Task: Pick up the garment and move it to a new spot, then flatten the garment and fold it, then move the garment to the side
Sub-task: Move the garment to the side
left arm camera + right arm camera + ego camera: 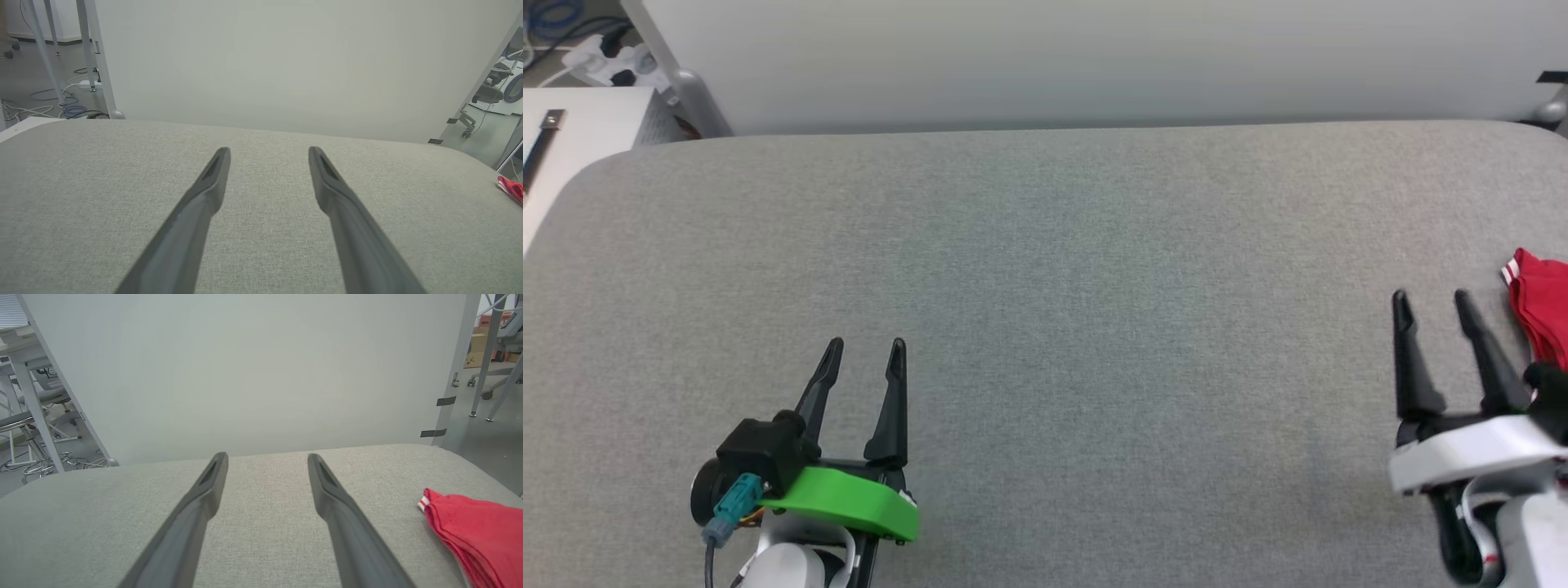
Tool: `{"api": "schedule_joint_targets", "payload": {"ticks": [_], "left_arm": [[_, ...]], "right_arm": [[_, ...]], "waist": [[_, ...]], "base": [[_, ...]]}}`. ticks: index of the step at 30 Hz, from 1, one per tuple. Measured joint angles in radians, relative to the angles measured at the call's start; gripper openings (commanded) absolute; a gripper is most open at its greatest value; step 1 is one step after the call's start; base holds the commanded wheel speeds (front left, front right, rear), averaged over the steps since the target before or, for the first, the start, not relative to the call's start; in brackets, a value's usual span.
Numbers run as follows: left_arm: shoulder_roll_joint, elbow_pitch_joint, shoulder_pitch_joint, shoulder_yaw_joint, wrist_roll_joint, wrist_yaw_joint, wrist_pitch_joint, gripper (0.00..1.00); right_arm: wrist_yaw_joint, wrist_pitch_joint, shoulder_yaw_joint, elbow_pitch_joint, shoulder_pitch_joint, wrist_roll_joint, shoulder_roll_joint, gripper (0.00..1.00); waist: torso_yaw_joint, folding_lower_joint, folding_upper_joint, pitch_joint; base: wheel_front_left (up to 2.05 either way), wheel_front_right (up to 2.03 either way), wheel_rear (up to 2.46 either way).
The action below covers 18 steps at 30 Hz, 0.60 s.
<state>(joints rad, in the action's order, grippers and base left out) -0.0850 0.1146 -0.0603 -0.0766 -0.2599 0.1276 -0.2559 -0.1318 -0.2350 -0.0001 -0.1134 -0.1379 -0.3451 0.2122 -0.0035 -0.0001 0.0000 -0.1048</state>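
Note:
The garment, red with a bit of white-striped trim, lies folded at the far right of the grey padded table, cut off by the head view's edge. It also shows as the red garment in the right wrist view and as a small red garment corner in the left wrist view. My right gripper stands open just left of it, apart from the cloth, nothing between its fingers. My left gripper is open over the bare table at the lower left, far from the garment.
A pale partition wall runs behind the table's far edge. A white side surface sits at the far left, with cables and a power strip on the floor. Chairs and table legs stand beyond the right end.

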Motion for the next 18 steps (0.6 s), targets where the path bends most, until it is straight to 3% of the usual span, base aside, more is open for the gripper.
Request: {"api": "schedule_joint_targets", "payload": {"ticks": [7, 18], "left_arm": [[0.013, 0.003, 0.023, -0.006, 0.016, 0.000, 0.000, 1.00], [0.016, -0.002, 0.024, 0.002, 0.050, 0.000, 0.000, 1.00]], "right_arm": [[0.000, -0.016, -0.007, 0.016, 0.065, 0.036, -0.070, 1.00], [0.000, -0.017, -0.011, 0.028, 0.074, 0.108, -0.083, 1.00]], "waist": [[0.023, 0.0000, 0.0000, 0.028], [0.021, 0.0000, 0.0000, 0.026]], "base": [[0.00, 0.00, 0.00], [0.00, 0.00, 0.00]]}}
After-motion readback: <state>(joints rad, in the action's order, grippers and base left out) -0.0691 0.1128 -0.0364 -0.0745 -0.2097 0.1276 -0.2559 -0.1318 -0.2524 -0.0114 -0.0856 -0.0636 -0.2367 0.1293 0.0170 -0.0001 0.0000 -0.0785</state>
